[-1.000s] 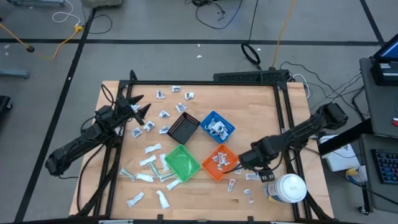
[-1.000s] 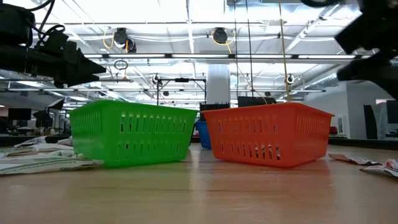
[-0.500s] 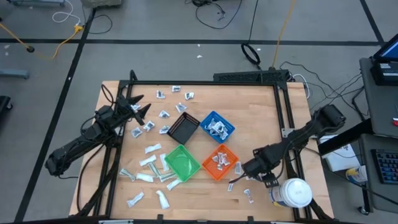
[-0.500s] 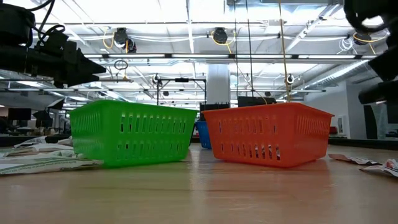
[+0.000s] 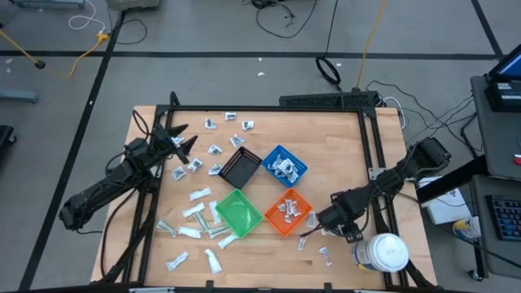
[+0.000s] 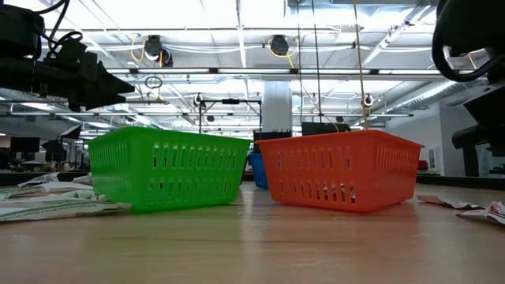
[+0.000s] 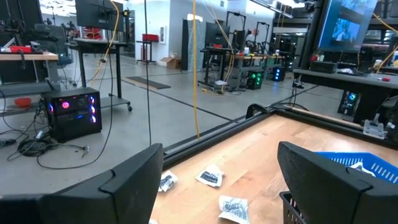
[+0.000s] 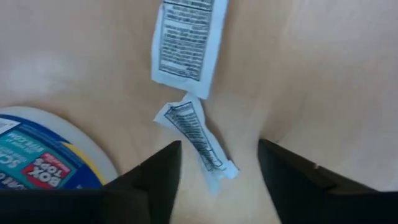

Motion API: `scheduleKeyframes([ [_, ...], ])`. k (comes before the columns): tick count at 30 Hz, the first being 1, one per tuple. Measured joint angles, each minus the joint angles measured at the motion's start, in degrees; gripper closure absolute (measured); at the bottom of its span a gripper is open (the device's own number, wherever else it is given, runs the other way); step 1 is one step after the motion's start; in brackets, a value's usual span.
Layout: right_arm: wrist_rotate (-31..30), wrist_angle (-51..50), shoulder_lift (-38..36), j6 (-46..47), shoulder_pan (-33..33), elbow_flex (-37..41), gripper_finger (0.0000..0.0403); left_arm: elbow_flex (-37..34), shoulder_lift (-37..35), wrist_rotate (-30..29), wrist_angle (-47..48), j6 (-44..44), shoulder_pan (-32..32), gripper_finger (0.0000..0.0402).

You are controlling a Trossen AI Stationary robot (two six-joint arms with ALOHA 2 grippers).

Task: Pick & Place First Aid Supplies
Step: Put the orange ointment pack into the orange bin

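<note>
Small white and silvery packets lie scattered on the wooden table (image 5: 342, 146), many left of the bins (image 5: 195, 213). More lie in the blue bin (image 5: 284, 165) and the orange bin (image 5: 286, 210). My right gripper (image 5: 311, 232) hovers open just right of the orange bin, pointing down. In the right wrist view it (image 8: 217, 180) stands over a crumpled printed packet (image 8: 196, 140), with a flat packet (image 8: 186, 43) beyond. My left gripper (image 5: 181, 140) waits open above the table's left side, also seen open in its wrist view (image 7: 217, 186).
The black bin (image 5: 240, 168) and green bin (image 5: 238, 212) stand with the blue and orange ones mid-table. A large white round jar (image 5: 383, 251) stands close to my right gripper, at the near right corner; its blue label shows in the wrist view. A black frame rims the table.
My right gripper has moved from the orange bin's right rim toward the table's near edge and has come to rest over the packets beside the jar. The left arm has kept still.
</note>
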State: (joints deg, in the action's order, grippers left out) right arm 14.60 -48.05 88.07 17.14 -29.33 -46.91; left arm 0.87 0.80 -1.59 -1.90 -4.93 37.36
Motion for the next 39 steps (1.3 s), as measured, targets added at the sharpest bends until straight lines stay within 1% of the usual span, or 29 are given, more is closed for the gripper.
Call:
scheduleKeyframes([
  [3,-1.3,0.0,0.0,-1.2,0.1,0.0,0.0253,0.0,0.0,0.0,0.0,0.0,0.0,0.0078],
  [9,-0.8,2.9,0.0,-3.3,0.1,0.0,0.0378,0.0,0.0,0.0,0.0,0.0,0.0,0.0078],
  [10,-0.8,3.4,0.0,-3.3,0.1,0.0,0.039,0.0,0.0,0.0,0.0,0.0,0.0,0.0078],
  [14,-0.8,3.1,0.0,-1.5,1.3,0.0,0.0395,0.0,0.0,0.0,0.0,0.0,0.0,0.0078],
  [18,-1.0,-3.0,-0.5,-2.0,3.7,-1.8,0.04,0.0,0.0,0.0,0.0,0.0,0.0,0.0078],
  [26,-1.2,-16.8,-0.6,-7.3,9.3,-9.7,0.0402,0.0,0.0,0.0,0.0,0.0,0.0,0.0078],
  [35,-1.3,-23.4,-0.6,-8.9,12.5,-18.2,0.0402,0.0,0.0,0.0,0.0,0.0,0.0,0.0078],
  [36,-1.6,-23.3,-0.6,-8.8,12.6,-18.9,0.0402,0.0,0.0,0.0,0.0,0.0,0.0,0.0078],
  [39,-5.4,-23.3,1.0,-8.9,12.5,-22.5,0.0402,0.0,0.0,0.0,0.0,0.0,0.0,0.0078],
])
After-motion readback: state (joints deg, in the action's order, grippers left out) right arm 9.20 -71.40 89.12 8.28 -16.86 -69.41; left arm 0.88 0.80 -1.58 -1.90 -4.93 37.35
